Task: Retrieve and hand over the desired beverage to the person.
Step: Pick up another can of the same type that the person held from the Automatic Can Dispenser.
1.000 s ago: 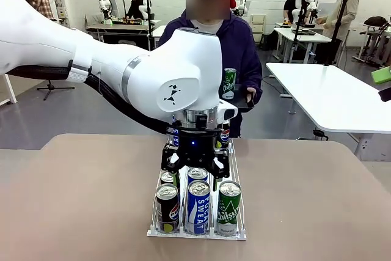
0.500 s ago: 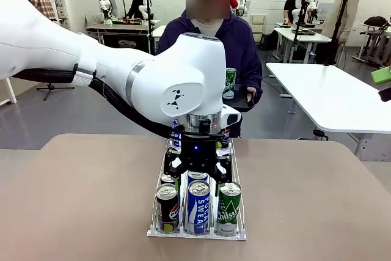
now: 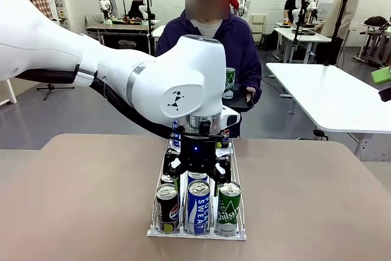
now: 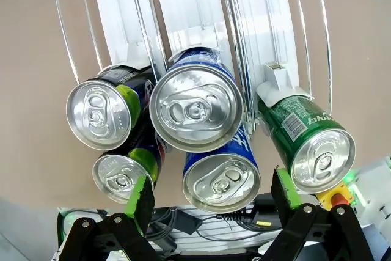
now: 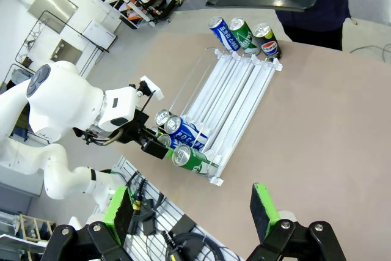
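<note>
**Left gripper lower over the rack's middle lane, fingers spread**

Against a second earlier, the left gripper (image 3: pixel 197 178) had sunk closer to the can tops, and it had hardly shifted in the last half second. Its fingers stood apart with nothing clasped, either side of the blue cans (image 4: pixel 195 108) in the middle lane of the clear rack (image 3: pixel 195 234), at the robot's end. The right gripper (image 5: pixel 190 212) hung spread and empty, high over the table (image 3: pixel 317 200). The person (image 3: pixel 211 44) stood at the far side holding a black tray (image 3: pixel 243 103) that bore a green can (image 3: pixel 229 82). The left arm hid most of the rack's far half in the front view. Whether the pads touched a can could not be made out.
</note>
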Robot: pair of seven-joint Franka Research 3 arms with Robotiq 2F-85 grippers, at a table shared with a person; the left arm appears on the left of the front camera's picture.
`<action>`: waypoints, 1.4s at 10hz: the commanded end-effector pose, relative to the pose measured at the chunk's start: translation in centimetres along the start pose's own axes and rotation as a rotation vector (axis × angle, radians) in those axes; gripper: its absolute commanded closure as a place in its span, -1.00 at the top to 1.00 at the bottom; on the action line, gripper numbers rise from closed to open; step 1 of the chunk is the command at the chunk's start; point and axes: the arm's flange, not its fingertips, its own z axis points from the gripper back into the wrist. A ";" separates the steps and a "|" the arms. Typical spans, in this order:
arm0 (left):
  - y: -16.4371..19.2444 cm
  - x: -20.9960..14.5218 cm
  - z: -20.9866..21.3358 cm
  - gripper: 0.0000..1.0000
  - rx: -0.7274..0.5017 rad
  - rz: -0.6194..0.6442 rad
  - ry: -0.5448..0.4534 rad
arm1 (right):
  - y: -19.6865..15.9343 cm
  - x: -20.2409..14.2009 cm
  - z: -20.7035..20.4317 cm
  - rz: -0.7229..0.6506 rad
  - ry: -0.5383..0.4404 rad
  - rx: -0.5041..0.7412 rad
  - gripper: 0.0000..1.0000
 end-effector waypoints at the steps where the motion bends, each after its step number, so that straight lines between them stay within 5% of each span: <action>1: -0.5 0.4 0.0 1.00 0.026 0.022 -0.019 | -0.1 -0.1 -0.1 0.003 0.002 -0.012 1.00; 9: -0.4 0.7 -0.1 1.00 0.026 0.032 -0.026 | -0.1 -0.1 -0.1 0.003 0.002 -0.012 1.00; 12: -0.4 0.6 -0.1 -0.69 0.012 0.002 0.009 | -0.1 -0.1 -0.1 0.003 0.002 -0.012 1.00; 13: -0.4 0.7 -0.2 -1.00 0.011 0.000 0.017 | -0.1 -0.1 -0.1 0.003 0.002 -0.012 1.00; 14: -0.4 0.7 -0.2 -1.00 0.012 0.000 0.022 | -0.1 -0.1 -0.1 0.003 0.002 -0.012 1.00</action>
